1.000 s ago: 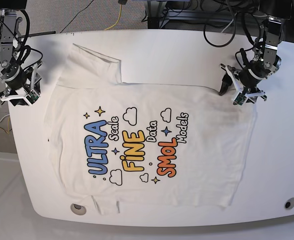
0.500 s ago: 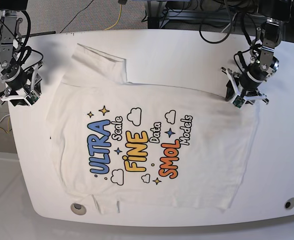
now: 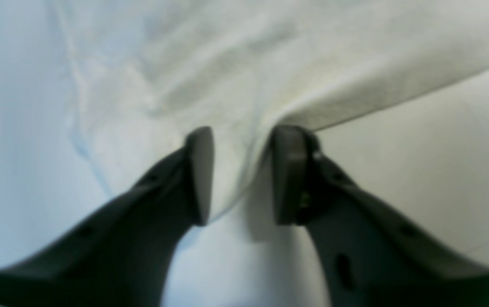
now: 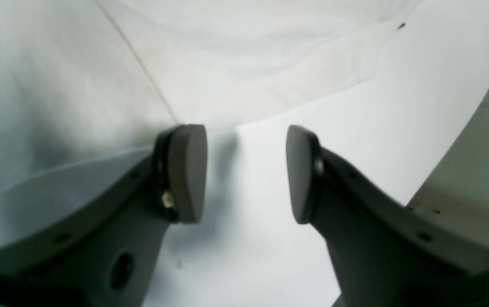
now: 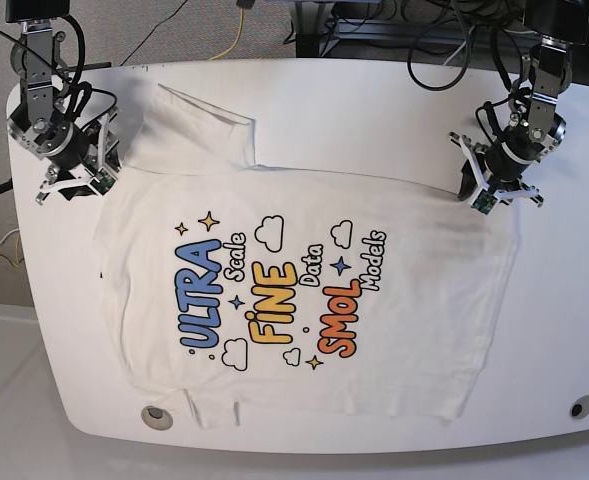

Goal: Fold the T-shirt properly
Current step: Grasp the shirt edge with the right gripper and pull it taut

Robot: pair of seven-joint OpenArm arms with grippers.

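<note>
t-shirt (image 5: pixel 304 270) spread print-up across the tabletop (image 5: pixel 374 100). soft, light, limp; best pinched at edges. left gripper (image 3: pixel 240 175) straddling cloth at the far right edge, grip unclear. right gripper (image 4: pixel 246 170) parted, empty, far left.

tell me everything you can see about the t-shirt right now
The T-shirt is white, looks like soft cotton, and lies print-up and mostly flat on the white table. Its print reads "ULTRA Scale FINE Data SMOL Models" in blue, yellow and orange, with clouds and stars. One sleeve sticks out at the far edge. The left gripper has fabric bunched between its fingers at one corner; the right gripper stands open at the shirt's opposite edge, holding nothing.
</note>
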